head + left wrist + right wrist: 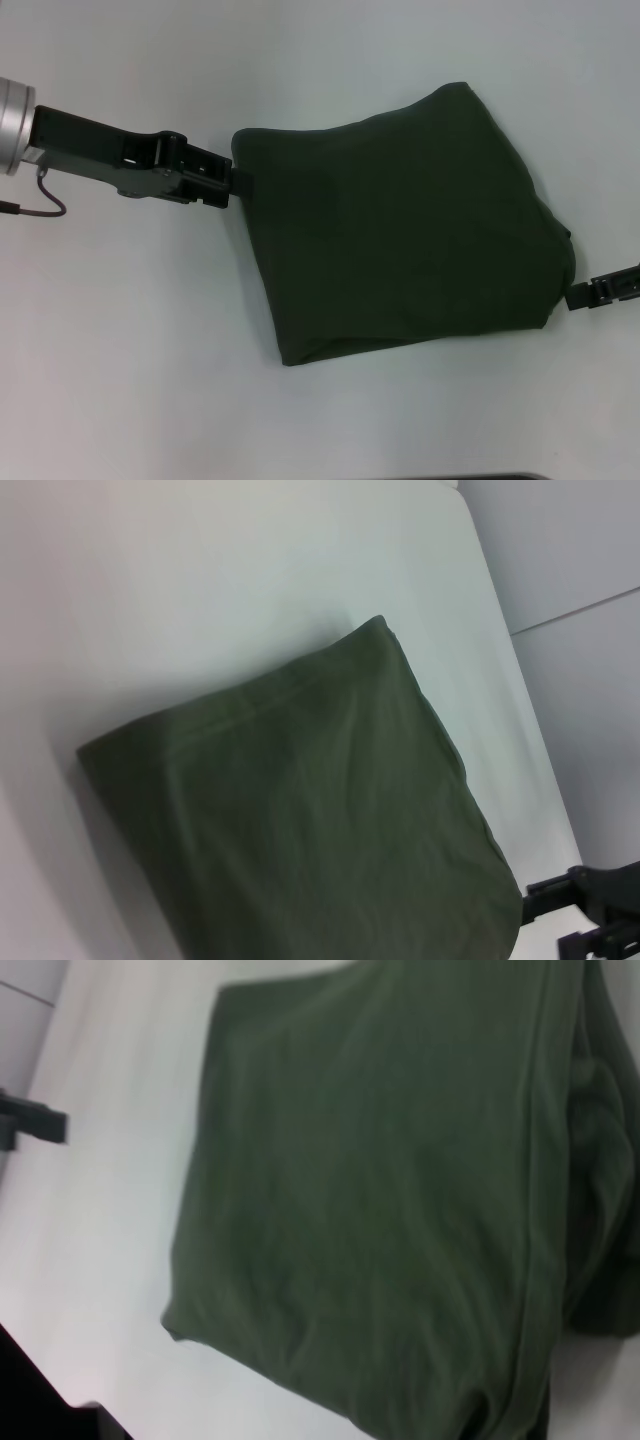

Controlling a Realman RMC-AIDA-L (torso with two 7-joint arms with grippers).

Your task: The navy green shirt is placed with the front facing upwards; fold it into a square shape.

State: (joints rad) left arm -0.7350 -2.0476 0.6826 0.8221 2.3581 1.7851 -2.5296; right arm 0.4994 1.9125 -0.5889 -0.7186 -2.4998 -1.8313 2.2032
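One dark olive-green cotton shirt [400,230] is lying folded into a rough four-sided block on the pale, smooth surface [130,350], no lettering showing, soft creases running across the cloth and thicker bunched layers along its right edge. Two black grippers are working it. The left gripper [240,184] is reaching in at the shirt's upper left corner, its fingers part open above the fabric edge. The right gripper [605,290] is sitting at the lower right corner; whether its fingers are holding anything, I cannot tell.
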